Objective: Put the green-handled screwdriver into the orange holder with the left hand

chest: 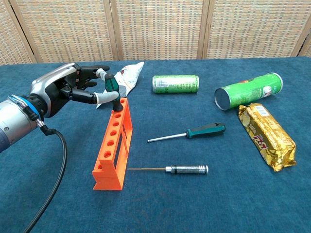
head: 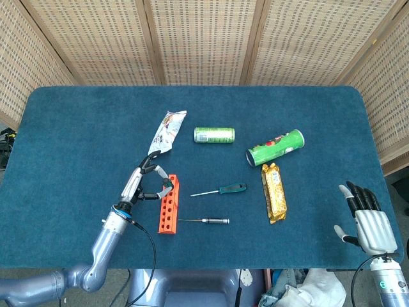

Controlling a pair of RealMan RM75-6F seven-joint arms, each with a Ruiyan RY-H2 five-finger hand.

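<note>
Nearest on the worktop stands the orange holder, its row of holes running away from the camera. At its far end the green-handled screwdriver sits seated in the second-to-last hole, tilted — only the handle shows above the rim. The left robot hand lies just left of it, fingertips pinching the handle. The right robot hand rests well apart, fingers spread, holding nothing.
</note>
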